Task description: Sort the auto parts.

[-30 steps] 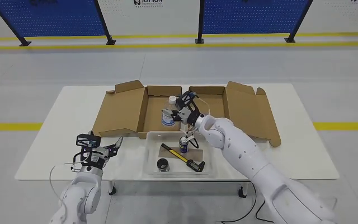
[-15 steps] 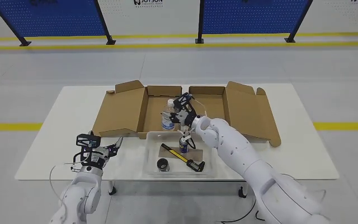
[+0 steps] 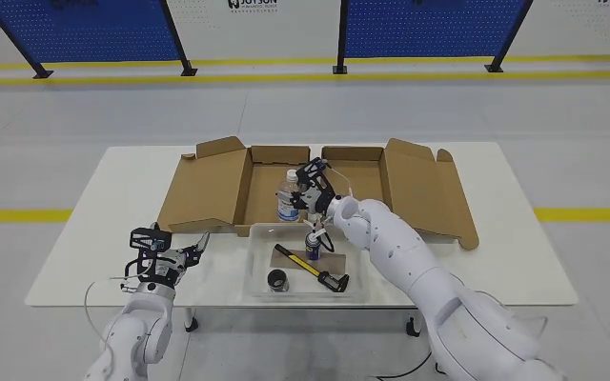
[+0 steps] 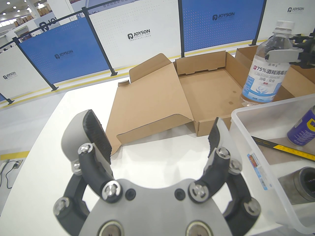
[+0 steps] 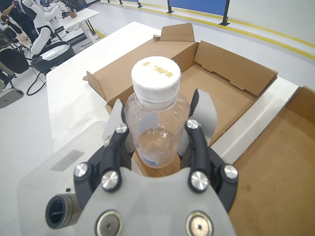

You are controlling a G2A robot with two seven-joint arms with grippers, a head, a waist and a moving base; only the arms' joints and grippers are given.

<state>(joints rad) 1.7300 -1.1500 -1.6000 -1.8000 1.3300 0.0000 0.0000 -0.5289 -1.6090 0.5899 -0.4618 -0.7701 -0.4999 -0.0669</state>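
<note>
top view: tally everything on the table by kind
cardboard boxes: 2
clear bin: 1
bottle: 1
blue spray can: 1
black and yellow tool: 1
metal cylinder: 1
total: 7

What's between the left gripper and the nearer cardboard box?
Nothing: bare table separates left gripper and nearer cardboard box, per the left wrist view.

Showing glossy white arms point(image 3: 410, 252); wearing silver wrist plates point(image 4: 152, 197), black linkages point(image 4: 96, 168) pinned with round silver screws point(image 4: 111, 189); carrying grey fingers point(image 4: 71, 133) faced with ribbed black pads point(image 4: 97, 133).
</note>
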